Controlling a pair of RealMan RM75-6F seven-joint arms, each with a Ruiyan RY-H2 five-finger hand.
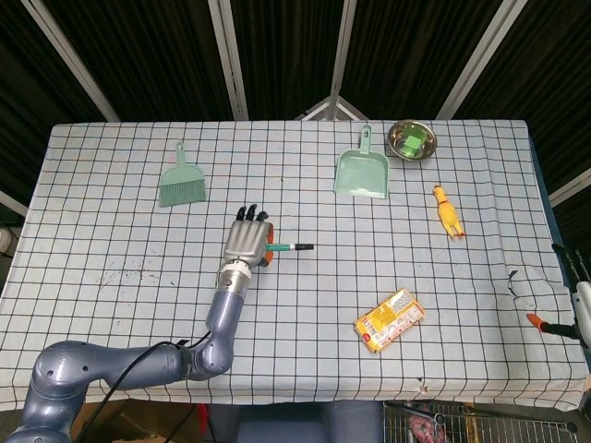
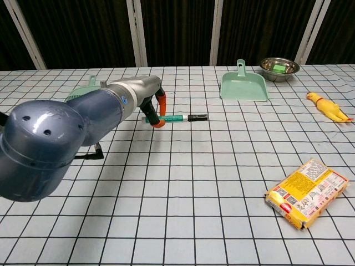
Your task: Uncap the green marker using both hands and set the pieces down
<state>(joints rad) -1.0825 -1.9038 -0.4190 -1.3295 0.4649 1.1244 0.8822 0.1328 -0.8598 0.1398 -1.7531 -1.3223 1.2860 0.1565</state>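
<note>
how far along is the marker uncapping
Early. The left hand holds the green marker by its body, apparently lifted off the table. The black cap is on. The right hand only shows at the table's edge. Left: pull cap, set both pieces down.

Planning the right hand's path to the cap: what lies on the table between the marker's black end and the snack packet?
Only bare checked tablecloth lies between the green marker and the snack packet; the head view shows it plainly.
</note>
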